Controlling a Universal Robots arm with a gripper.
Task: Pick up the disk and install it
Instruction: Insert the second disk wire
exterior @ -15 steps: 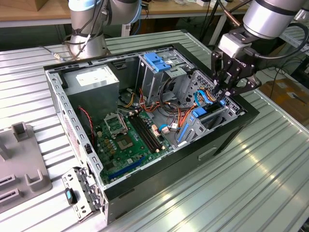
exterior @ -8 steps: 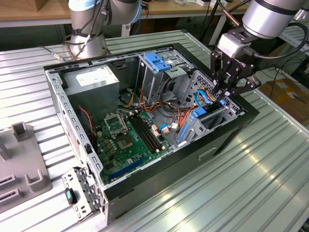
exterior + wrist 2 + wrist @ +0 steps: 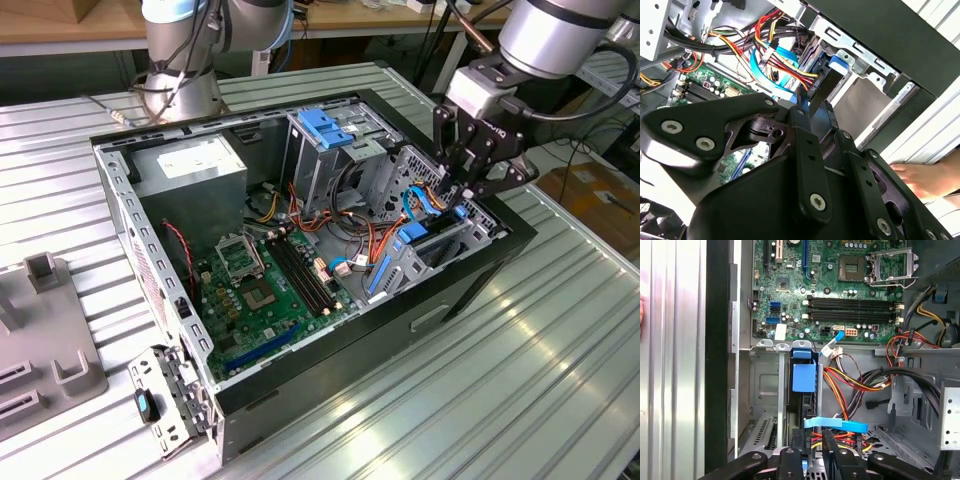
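Ribbed metal table [image 3: 560, 380]; open computer case [image 3: 470, 285] on it, grey plastic fixture [image 3: 45, 345] at exterior view's left

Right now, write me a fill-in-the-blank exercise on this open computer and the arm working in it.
1. The gripper hangs over the ____ at the computer case's front end.
2. The disk stands on edge in that bay, clipped in a ____ plastic frame.
3. The motherboard on the case floor is ____ in colour.
4. In the second wrist view, a person's ____ rests on the table beside the case.

Missing words: drive bay; blue; green; hand
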